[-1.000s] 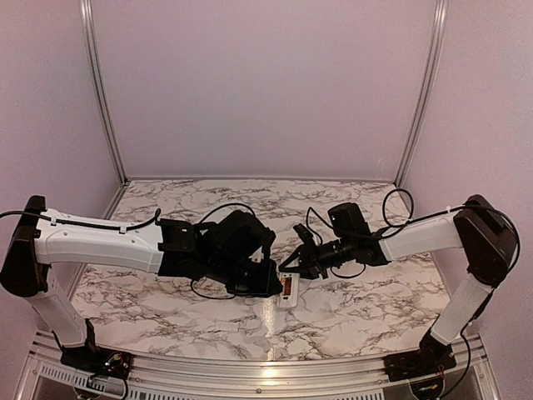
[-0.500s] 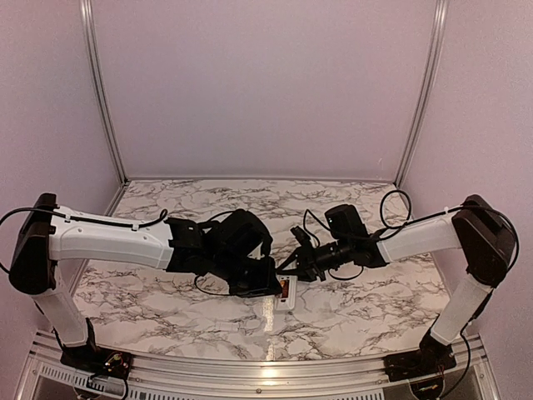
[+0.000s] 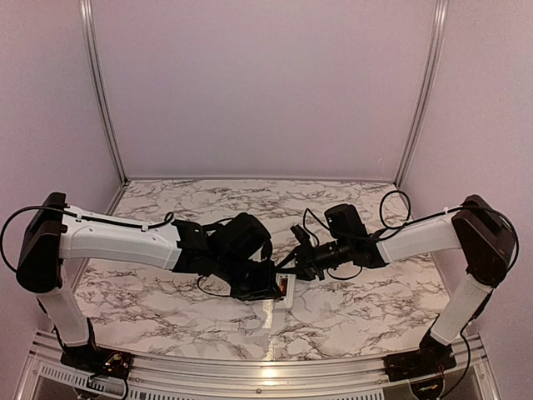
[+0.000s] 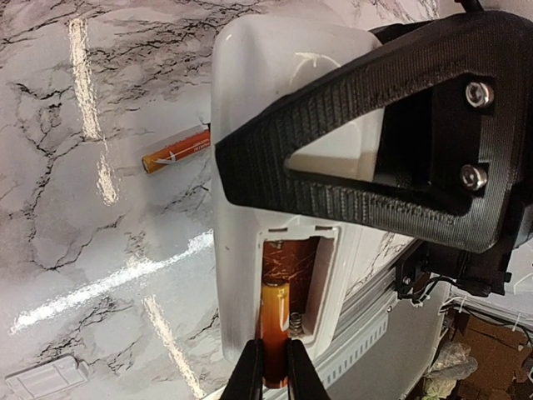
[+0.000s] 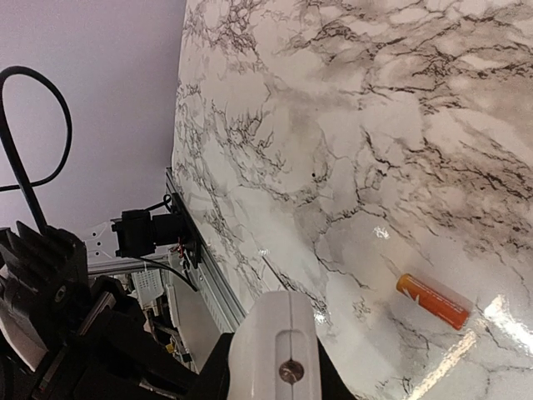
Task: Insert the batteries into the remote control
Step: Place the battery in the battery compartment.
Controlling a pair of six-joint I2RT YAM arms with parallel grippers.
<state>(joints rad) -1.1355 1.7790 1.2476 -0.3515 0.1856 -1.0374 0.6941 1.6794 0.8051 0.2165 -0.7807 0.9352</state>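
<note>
Over the last second the left arm has stretched farther right, its elbow sliding inward. The left gripper (image 3: 271, 286) has closed in on the remote control (image 3: 287, 292), while the right gripper (image 3: 293, 268) has edged slightly left.

The remote control is a white, round-cornered bar with its back turned up. It sits between the two grippers, over the front middle of the marble table (image 3: 375, 308). The top view shows it only as a white sliver with an orange spot.

The left wrist view shows the open recess (image 4: 296, 275) with its brownish lining and a spring. The first battery (image 4: 275, 321), orange-red, stands partly inside it, pinched between the left gripper's slim fingertips (image 4: 250, 371). A black triangular finger (image 4: 375, 167) of the right gripper clamps across the remote's body.

The second battery (image 4: 175, 150) lies loose on the marble just beside the remote, and a small white lid (image 4: 42, 379) lies farther off. The right wrist view shows the remote's end and that loose battery, not the recess.

Both arms reach low and inward, with their wrists nearly meeting.
</note>
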